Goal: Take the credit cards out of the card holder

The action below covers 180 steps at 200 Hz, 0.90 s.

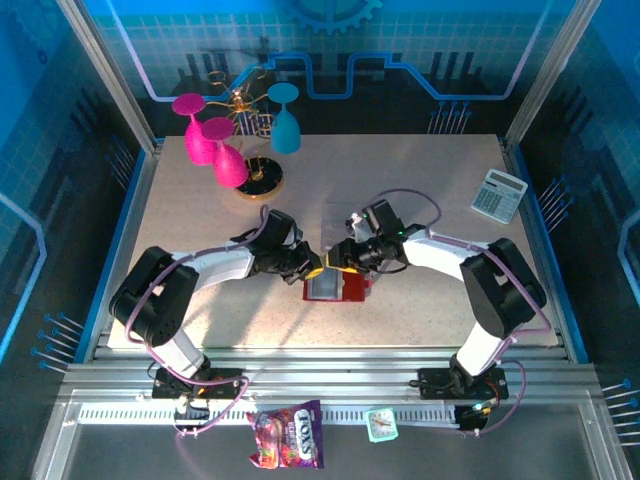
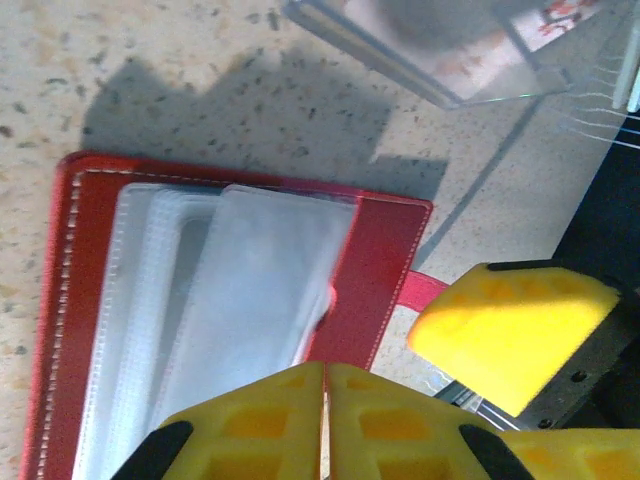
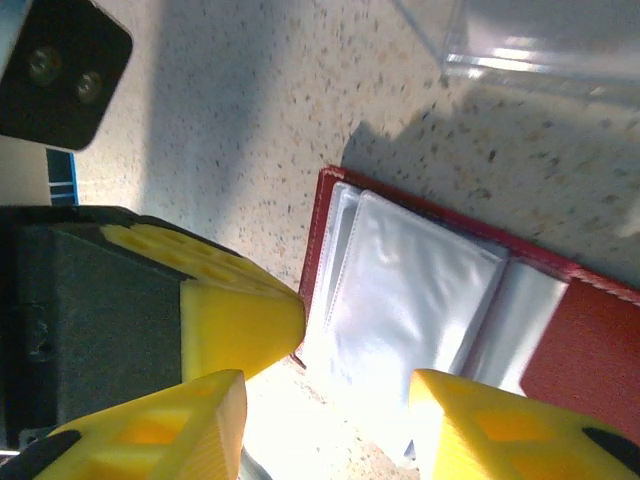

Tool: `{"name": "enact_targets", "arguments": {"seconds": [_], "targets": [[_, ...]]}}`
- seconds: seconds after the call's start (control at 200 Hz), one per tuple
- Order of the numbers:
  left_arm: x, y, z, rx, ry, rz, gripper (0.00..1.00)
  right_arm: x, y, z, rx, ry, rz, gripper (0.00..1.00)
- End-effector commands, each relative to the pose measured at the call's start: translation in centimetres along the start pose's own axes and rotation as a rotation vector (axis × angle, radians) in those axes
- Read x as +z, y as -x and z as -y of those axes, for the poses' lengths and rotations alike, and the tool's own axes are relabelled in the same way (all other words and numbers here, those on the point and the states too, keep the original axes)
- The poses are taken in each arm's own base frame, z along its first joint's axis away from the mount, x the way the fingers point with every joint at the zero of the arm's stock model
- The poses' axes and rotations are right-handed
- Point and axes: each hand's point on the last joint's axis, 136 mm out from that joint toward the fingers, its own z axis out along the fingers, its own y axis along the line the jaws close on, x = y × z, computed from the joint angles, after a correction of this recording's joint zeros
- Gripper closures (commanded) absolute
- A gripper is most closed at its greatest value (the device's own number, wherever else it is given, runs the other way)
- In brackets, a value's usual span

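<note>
The left gripper (image 1: 313, 270) sits at the far left corner of the card holder (image 1: 352, 290). Its jaws are pressed together over the edge of the clear sleeves (image 2: 250, 290); whether they pinch one I cannot tell. The holder lies open on the worktop (image 1: 200, 200), red cover down. Any credit cards inside the sleeves cannot be made out. The right gripper (image 3: 328, 400) hangs over the holder's far edge, jaws partly open astride the sleeves, not closed on them. A clear box (image 2: 450, 55) lies just beyond the holder.

Red stitched card holder (image 2: 378, 265), open flat on speckled table (image 1: 420, 200), translucent sleeves (image 2: 250, 290) showing
</note>
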Motion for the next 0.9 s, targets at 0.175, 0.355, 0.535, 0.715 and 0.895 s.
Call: {"name": "enact_targets", "arguments": {"seconds": [0.175,0.355,0.535,0.715,0.895], "targets": [[0.7,-0.7,2.3,0.027,-0.029,-0.064,0.89,-2.7,0.4,2.0,0.032,-0.049,0.048,0.52],[0.7,-0.4,0.8,0.024,0.038,-0.033,0.90,-1.4,-1.1,1.5,0.031,0.005,-0.046,0.58],[0.2,-0.1,-0.7,0.008,0.067,0.002,0.90,0.6,-2.2,0.7,0.069,0.086,-0.116,0.61],[-0.6,0.4,-2.2,-0.024,0.069,0.026,0.90,2.7,-3.5,-0.4,0.087,0.140,-0.187,0.62],[-0.9,0.4,-3.3,-0.042,0.075,0.029,0.90,3.9,-4.5,0.0,0.094,0.118,-0.219,0.62]]}}
